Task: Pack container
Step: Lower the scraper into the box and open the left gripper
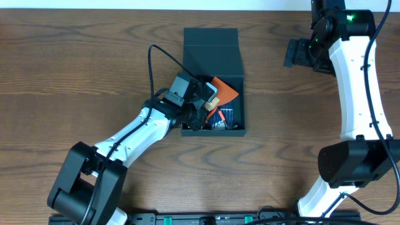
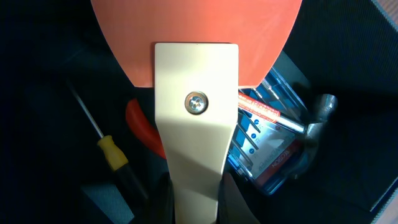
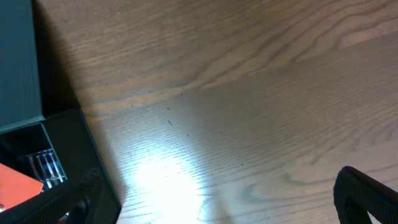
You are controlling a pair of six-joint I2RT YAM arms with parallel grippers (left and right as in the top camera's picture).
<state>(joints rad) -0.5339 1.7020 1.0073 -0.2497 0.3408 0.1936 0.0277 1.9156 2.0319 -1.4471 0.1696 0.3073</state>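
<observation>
Left claw (image 2: pixel 196 208) of mine is clenched on the cream handle of an orange-bladed scraper (image 2: pixel 196 37), holding it over the open dark teal container (image 1: pixel 215 132). That container sits on the desk (image 1: pixel 75 75) near the middle, its flap lid folded back on the far side. Beneath the scraper, inside the box, I see a blue case of silvery bits (image 2: pixel 264 155), a hammer (image 2: pixel 317 118) beside it, and a yellow-and-black screwdriver (image 2: pixel 109 152). My right claw (image 1: pixel 294 53) is released, jaws wide, above bare desk well to the container's right.
</observation>
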